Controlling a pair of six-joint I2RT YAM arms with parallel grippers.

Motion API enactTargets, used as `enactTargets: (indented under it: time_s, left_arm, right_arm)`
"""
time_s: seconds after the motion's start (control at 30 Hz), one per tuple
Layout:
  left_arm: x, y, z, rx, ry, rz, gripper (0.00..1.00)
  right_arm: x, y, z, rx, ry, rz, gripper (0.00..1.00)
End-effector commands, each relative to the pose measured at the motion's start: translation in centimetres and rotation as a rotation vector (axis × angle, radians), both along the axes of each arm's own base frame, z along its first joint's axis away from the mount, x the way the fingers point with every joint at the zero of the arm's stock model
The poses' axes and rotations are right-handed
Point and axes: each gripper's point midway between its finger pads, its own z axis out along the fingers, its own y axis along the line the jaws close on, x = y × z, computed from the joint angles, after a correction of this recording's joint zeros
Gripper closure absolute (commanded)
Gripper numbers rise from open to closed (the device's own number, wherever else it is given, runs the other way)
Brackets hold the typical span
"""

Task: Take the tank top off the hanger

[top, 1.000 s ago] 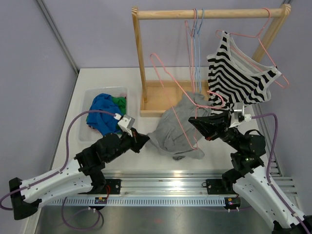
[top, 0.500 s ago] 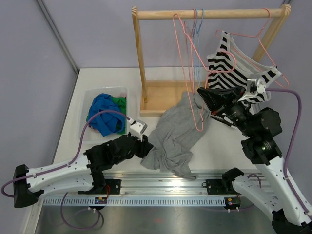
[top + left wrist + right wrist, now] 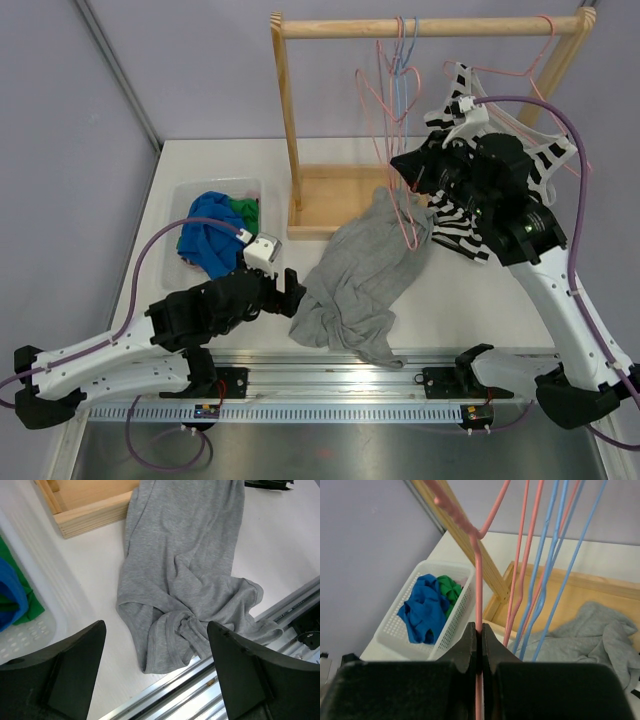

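The grey tank top (image 3: pixel 360 275) lies crumpled on the table in front of the wooden rack, also in the left wrist view (image 3: pixel 185 555) and the right wrist view (image 3: pixel 600 630). My right gripper (image 3: pixel 402 170) is raised beside the rack and shut on the wire of a pink hanger (image 3: pixel 478 580). The hanger (image 3: pixel 384 140) hangs upright, its lower end over the tank top's upper edge; whether it still passes through the cloth I cannot tell. My left gripper (image 3: pixel 290 290) stands open just left of the tank top's lower edge, nothing between its fingers (image 3: pixel 155 625).
A white basket (image 3: pixel 190 192) of blue and green clothes sits at the left. The wooden rack (image 3: pixel 285 120) carries blue hangers (image 3: pixel 400 70) and a striped top (image 3: pixel 548 165) on another pink hanger behind my right arm. A metal rail (image 3: pixel 350 375) runs along the near edge.
My left gripper opened, let go of the grey tank top and drew back left. My right gripper rose toward the rack's bar with the pink hanger, leaving the tank top on the table.
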Motion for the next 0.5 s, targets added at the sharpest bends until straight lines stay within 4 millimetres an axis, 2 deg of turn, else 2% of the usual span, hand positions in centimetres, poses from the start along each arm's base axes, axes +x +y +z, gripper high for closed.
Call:
enactTargets:
  time_s: [0.0,0.2,0.47]
  left_arm:
    - [0.5,1.0,1.4,0.003,-0.03,0.045,0.14]
    - [0.6,0.8,0.9,0.02,-0.021,0.05,0.09]
    - [0.8,0.7,0.7,0.039,-0.016,0.061,0.01]
  right_arm:
    - [1.2,-0.9,3.0,-0.01,-0.029,-0.084,1.0]
    - [4.1,0.2,5.4,-0.034,-0.019,-0.141,1.0]
    - [9.1,1.4,5.9,-0.055,0.006,-0.24,1.0]
